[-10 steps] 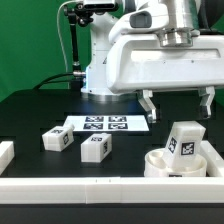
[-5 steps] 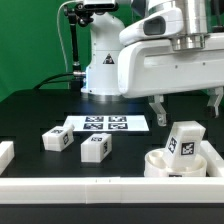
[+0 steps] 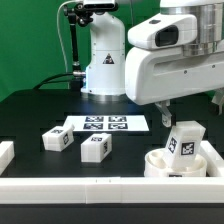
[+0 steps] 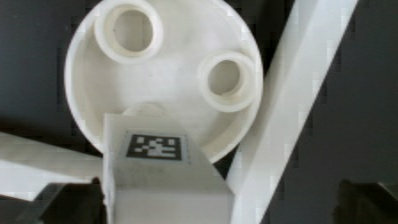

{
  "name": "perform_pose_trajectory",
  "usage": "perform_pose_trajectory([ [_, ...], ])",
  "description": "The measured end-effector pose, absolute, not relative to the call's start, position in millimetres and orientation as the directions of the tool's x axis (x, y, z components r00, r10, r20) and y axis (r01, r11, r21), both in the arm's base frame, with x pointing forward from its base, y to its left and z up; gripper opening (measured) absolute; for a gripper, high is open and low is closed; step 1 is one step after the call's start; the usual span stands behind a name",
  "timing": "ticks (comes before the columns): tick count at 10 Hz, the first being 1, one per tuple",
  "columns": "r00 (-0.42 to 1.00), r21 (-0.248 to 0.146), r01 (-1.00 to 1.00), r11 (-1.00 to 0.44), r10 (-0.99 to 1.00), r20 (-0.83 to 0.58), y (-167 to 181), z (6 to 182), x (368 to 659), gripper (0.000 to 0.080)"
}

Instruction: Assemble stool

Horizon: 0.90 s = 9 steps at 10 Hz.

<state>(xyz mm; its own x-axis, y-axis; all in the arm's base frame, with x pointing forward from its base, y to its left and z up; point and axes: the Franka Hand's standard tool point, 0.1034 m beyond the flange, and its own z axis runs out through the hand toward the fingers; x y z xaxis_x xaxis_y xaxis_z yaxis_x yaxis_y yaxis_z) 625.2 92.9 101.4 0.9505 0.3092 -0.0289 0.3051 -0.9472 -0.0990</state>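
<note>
The white round seat (image 3: 165, 165) lies at the exterior view's right, against the white rail. One blocky tagged leg (image 3: 184, 141) stands upright on it. Two more legs (image 3: 55, 140) (image 3: 95, 148) lie loose on the black table left of it. My gripper (image 3: 192, 115) hangs open and empty just above the standing leg, one finger on each side of it. In the wrist view the seat (image 4: 169, 75) shows two round holes, and the tagged leg (image 4: 157, 165) rises between my dark fingertips (image 4: 59, 205); the gripper (image 4: 214, 212) holds nothing.
The marker board (image 3: 106, 124) lies flat behind the loose legs. A white rail (image 3: 90, 187) runs along the table's front, with a white block (image 3: 5, 155) at the left edge. The robot base (image 3: 100, 55) stands at the back. The rail also crosses the wrist view (image 4: 306, 110).
My gripper has moved toward the exterior view's right, ending over the standing leg and seat. It stays open. The legs and seat have not moved.
</note>
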Motion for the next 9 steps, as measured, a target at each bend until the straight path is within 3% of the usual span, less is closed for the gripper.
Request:
perform_pose_trajectory([
  [2, 0.891, -0.089, 0.452, -0.887, 0.453, 0.008, 83.9, 102.9, 631.8, 0.0649],
  [4, 0.740, -0.069, 0.672, -0.737, 0.670, 0.049, 78.4, 100.8, 636.8, 0.0649],
  [7, 0.625, -0.053, 0.781, -0.623, 0.779, 0.050, 74.9, 100.0, 636.8, 0.0649],
  [9, 0.459, -0.015, 0.888, -0.459, 0.887, 0.055, 72.6, 99.9, 641.4, 0.0649],
])
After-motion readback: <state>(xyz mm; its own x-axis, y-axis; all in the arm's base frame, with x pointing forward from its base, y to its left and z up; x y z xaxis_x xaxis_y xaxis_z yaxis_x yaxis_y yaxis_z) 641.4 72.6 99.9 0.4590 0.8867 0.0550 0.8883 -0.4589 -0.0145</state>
